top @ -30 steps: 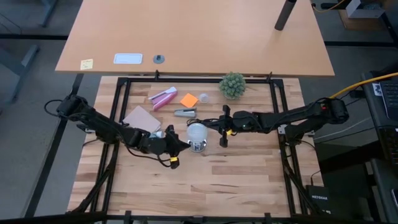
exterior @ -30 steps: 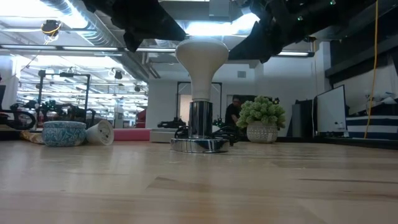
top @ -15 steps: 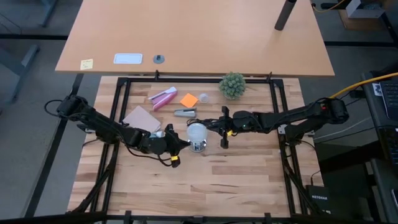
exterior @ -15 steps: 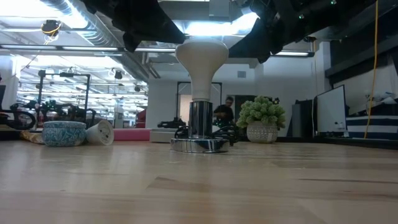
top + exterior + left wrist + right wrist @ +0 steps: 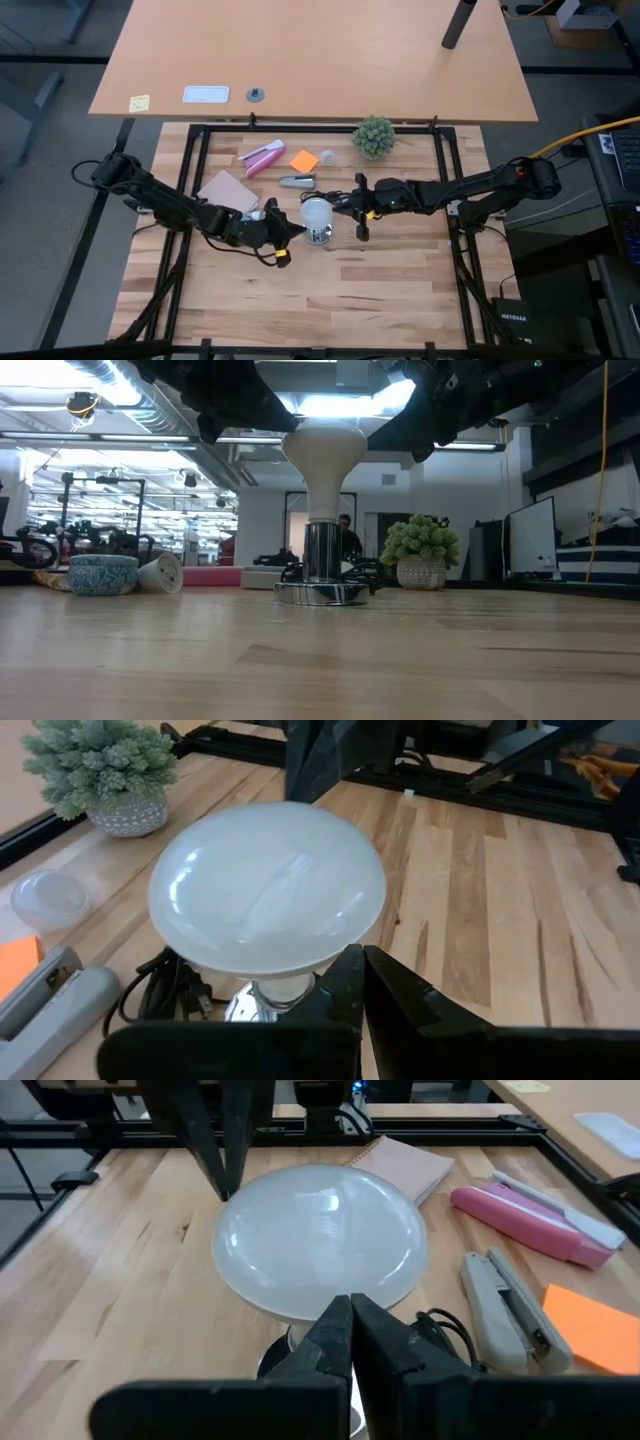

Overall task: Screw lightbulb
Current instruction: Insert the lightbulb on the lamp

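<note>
- The lightbulb (image 5: pixel 316 212) stands upright near the middle of the worktop (image 5: pixel 330 290), its narrow end down in a shiny metal socket (image 5: pixel 322 564) whose round foot rests flat on the wood; set this way, the dome is free on all sides for turning
- The left gripper (image 5: pixel 296 231) sits just beside the bulb on one side with its fingers pressed together, holding nothing
- The right gripper (image 5: pixel 336 205) faces it from the opposite side, also closed and empty, its tip close to the dome
- Judging by this, the two arms flank the bulb from opposite sides, either to steady it or to nudge the dome round with closed tips; which of the two cannot be told
- In the left wrist view the neck of the bulb shows beside the closed fingers and goes into the socket, so the threaded base is not visible
- In the low view the neck enters the socket, but how far it is screwed in cannot be made out
- Whether either gripper tip actually touches the glass is unclear from any view
- A black cord (image 5: pixel 450 1326) lies coiled behind the socket, partly hidden by it
- A stapler (image 5: pixel 508 1317), a pink case (image 5: pixel 530 1225), an orange sticky pad (image 5: pixel 594 1320), a notebook (image 5: pixel 228 189) and a small green plant (image 5: pixel 373 136) lie apart from the bulb, towards the far side
</note>
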Robot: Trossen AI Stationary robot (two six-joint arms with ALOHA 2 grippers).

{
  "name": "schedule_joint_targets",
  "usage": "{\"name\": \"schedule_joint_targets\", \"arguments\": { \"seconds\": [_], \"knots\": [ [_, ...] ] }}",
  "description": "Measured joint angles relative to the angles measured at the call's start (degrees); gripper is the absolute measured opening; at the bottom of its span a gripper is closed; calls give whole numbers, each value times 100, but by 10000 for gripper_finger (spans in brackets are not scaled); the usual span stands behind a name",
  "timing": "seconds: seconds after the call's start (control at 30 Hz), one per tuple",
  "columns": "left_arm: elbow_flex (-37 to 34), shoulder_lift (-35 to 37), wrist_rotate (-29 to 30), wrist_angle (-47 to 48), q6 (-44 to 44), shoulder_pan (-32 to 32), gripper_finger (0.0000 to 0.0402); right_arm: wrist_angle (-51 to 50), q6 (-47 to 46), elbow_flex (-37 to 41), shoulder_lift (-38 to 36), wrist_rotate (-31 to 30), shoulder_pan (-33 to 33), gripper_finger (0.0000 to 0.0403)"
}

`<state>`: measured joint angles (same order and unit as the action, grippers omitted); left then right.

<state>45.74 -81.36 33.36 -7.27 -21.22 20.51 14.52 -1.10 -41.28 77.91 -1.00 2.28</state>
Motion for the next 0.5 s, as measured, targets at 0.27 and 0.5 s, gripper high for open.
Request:
{"name": "schedule_joint_targets", "arguments": {
  "seconds": [0.27, 0.5],
  "knots": [
    [0, -4, 109, 254, -194, 0, 1, -17, -37, -2, 0, 204, 0, 9],
    [0, -4, 204, 249, -190, 0, 1, -17, -37, -2, 0, 212, 0, 9]
  ]
}}
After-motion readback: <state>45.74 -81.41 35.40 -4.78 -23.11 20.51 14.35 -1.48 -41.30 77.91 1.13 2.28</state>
